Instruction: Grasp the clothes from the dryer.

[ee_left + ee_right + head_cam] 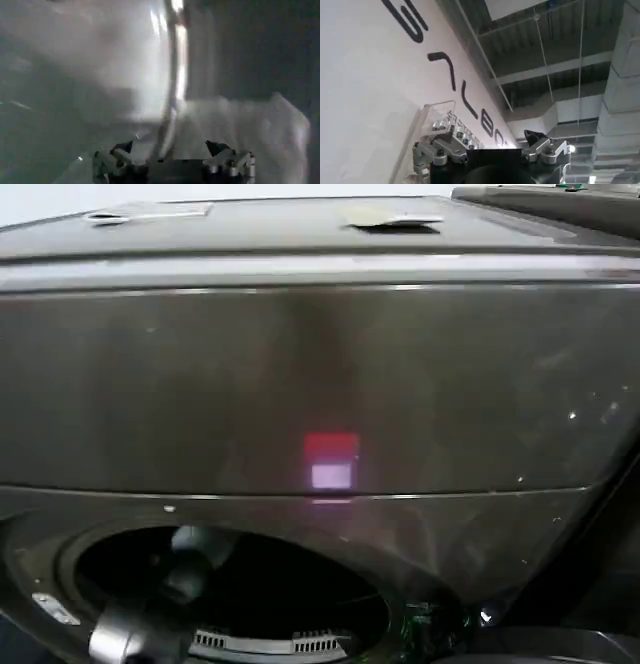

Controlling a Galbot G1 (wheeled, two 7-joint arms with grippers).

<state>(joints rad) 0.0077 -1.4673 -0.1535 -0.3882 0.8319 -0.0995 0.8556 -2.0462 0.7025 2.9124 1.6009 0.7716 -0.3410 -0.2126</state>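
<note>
The left gripper (172, 162) sat inside the dryer (320, 384), jaws spread open with nothing between them. Just beyond it lay the clothes (250, 130) — a pale bundle on the drum floor, beside a bright metal rib (172, 90). The left arm (150, 624) reached through the round port (230, 594). The right gripper (490, 150) was raised toward the ceiling (560, 60) — its jaws open, empty.

Dryer (200, 384): dark bronze-grey front, smooth, semi-gloss, faint reflections. Clothes (250, 125): pale soft cloth, matt. Drum wall (75, 60): smooth, shiny metal.
</note>
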